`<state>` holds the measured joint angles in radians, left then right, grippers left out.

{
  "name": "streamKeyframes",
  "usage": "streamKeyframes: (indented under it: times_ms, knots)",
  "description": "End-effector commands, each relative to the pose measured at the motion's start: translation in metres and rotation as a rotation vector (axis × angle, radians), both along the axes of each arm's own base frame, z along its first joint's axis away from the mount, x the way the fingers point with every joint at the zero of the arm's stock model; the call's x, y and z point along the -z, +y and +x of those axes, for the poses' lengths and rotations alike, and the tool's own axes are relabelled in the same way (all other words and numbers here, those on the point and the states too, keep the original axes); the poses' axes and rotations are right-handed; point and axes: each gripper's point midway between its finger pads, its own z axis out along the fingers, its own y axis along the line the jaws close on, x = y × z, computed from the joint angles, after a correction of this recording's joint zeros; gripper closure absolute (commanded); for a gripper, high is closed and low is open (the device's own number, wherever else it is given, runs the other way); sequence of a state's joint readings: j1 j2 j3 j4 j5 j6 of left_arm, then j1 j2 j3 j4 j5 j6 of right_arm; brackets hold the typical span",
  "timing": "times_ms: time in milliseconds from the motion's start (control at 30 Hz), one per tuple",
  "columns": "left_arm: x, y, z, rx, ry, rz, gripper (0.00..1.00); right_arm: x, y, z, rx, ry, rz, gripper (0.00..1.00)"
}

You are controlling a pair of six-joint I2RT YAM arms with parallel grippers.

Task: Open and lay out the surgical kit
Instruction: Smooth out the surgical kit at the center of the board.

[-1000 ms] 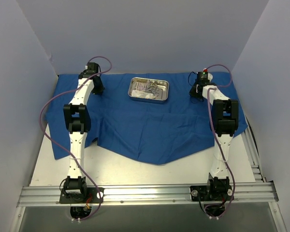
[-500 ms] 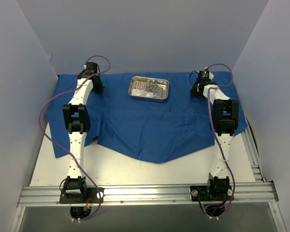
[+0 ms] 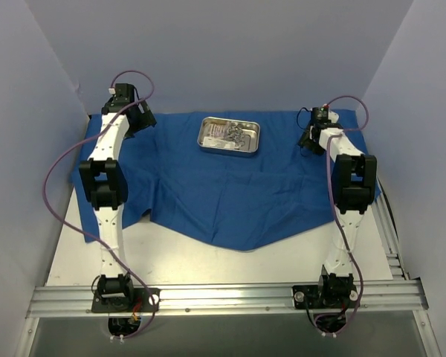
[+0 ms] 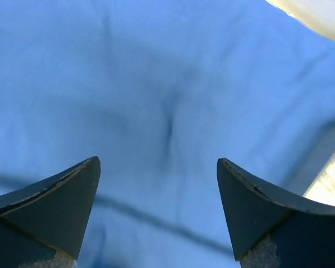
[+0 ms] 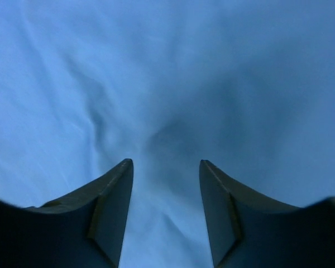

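The royal-blue cloth wrap (image 3: 230, 186) of the surgical kit lies spread flat over the table. Near its far edge sits the small steel tray (image 3: 229, 137), with several small steel instruments piled in it. My left gripper (image 3: 137, 125) hovers over the cloth's far left corner, jaws wide open, only blue cloth (image 4: 156, 111) between them. My right gripper (image 3: 306, 141) is over the far right part of the cloth, jaws open and apart with nothing between them, just cloth (image 5: 167, 111) below.
White tabletop (image 3: 171, 260) shows in front of the cloth's drooping near edge. Pale walls enclose the table on three sides. An aluminium rail (image 3: 223, 297) carries both arm bases at the near edge. Purple cables loop off each arm.
Both grippers went from shut to open, letting go of the cloth. The left arm lifted and swung outward to the left; the right gripper shifted slightly right.
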<state>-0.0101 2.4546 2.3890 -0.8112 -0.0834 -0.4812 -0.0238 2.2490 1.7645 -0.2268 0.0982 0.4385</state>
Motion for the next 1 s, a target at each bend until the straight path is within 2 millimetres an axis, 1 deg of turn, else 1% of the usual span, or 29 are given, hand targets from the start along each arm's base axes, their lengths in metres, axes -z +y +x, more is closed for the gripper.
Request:
streamKeyframes:
  times_ms: [0, 33, 67, 100, 133, 167, 200, 233, 267, 300, 333, 367, 400, 433, 467, 500, 533, 567, 600, 633, 700, 833, 867, 967]
  knots:
    - [-0.08, -0.004, -0.027, -0.038, -0.096, -0.006, 0.06, -0.055, -0.015, -0.039, 0.076, 0.026, -0.111, 0.49]
    - [-0.079, -0.002, -0.036, -0.052, -0.077, 0.0, 0.06, -0.057, -0.018, -0.047, 0.095, 0.039, -0.125, 0.48]
    - [-0.079, 0.002, -0.053, -0.086, -0.053, 0.009, 0.06, -0.054, -0.024, -0.06, 0.132, 0.066, -0.146, 0.45]
    - [-0.077, 0.005, -0.063, -0.105, -0.032, 0.019, 0.06, -0.06, -0.014, -0.07, 0.122, 0.083, -0.153, 0.44]
    - [-0.075, 0.008, -0.073, -0.128, -0.015, 0.025, 0.06, -0.06, -0.013, -0.077, 0.13, 0.095, -0.16, 0.44]
    - [-0.088, 0.012, -0.085, -0.158, -0.034, 0.028, 0.06, -0.058, -0.011, -0.084, 0.135, 0.107, -0.162, 0.41]
    - [-0.067, 0.015, -0.102, -0.17, 0.023, 0.039, 0.06, -0.054, -0.006, -0.094, 0.139, 0.127, -0.165, 0.41]
    - [-0.063, 0.017, -0.112, -0.183, 0.037, 0.048, 0.06, -0.052, -0.002, -0.1, 0.14, 0.133, -0.165, 0.41]
    - [-0.074, 0.019, -0.123, -0.196, 0.02, 0.05, 0.06, -0.05, 0.002, -0.104, 0.138, 0.136, -0.166, 0.41]
    - [-0.057, 0.02, -0.138, -0.197, 0.068, 0.057, 0.06, -0.05, 0.01, -0.106, 0.136, 0.126, -0.163, 0.41]
    - [-0.054, 0.021, -0.146, -0.197, 0.078, 0.058, 0.06, -0.044, 0.013, -0.113, 0.137, 0.143, -0.166, 0.41]
    - [-0.063, 0.021, -0.155, -0.196, 0.06, 0.057, 0.06, -0.041, 0.017, -0.115, 0.133, 0.145, -0.16, 0.41]
    - [-0.062, 0.022, -0.162, -0.194, 0.066, 0.058, 0.06, -0.038, 0.02, -0.118, 0.137, 0.147, -0.154, 0.41]
    - [-0.049, 0.021, -0.176, -0.186, 0.104, 0.059, 0.06, -0.03, 0.023, -0.124, 0.146, 0.162, -0.145, 0.41]
    - [-0.054, 0.02, -0.182, -0.177, 0.09, 0.055, 0.06, -0.026, 0.024, -0.127, 0.152, 0.167, -0.144, 0.41]
    - [-0.053, 0.018, -0.188, -0.167, 0.091, 0.052, 0.06, -0.022, 0.024, -0.129, 0.161, 0.172, -0.141, 0.42]
    - [-0.044, 0.017, -0.198, -0.158, 0.121, 0.049, 0.06, -0.015, 0.024, -0.134, 0.173, 0.185, -0.142, 0.42]
    - [-0.049, 0.017, -0.202, -0.155, 0.113, 0.049, 0.06, -0.014, 0.023, -0.136, 0.18, 0.187, -0.144, 0.43]
    - [-0.049, 0.016, -0.206, -0.151, 0.115, 0.048, 0.06, -0.01, 0.023, -0.138, 0.185, 0.195, -0.146, 0.44]
    - [-0.046, 0.017, -0.211, -0.148, 0.125, 0.051, 0.06, -0.009, 0.021, -0.139, 0.194, 0.196, -0.152, 0.45]
    - [-0.044, 0.017, -0.215, -0.144, 0.133, 0.056, 0.06, -0.008, 0.018, -0.143, 0.217, 0.202, -0.161, 0.48]
    - [-0.045, 0.017, -0.218, -0.139, 0.136, 0.06, 0.06, -0.014, 0.012, -0.15, 0.245, 0.204, -0.194, 0.5]
    - [-0.045, 0.018, -0.218, -0.139, 0.136, 0.062, 0.06, -0.018, 0.008, -0.152, 0.254, 0.198, -0.213, 0.52]
    - [-0.042, 0.018, -0.218, -0.136, 0.141, 0.067, 0.06, -0.019, 0.002, -0.158, 0.271, 0.201, -0.238, 0.57]
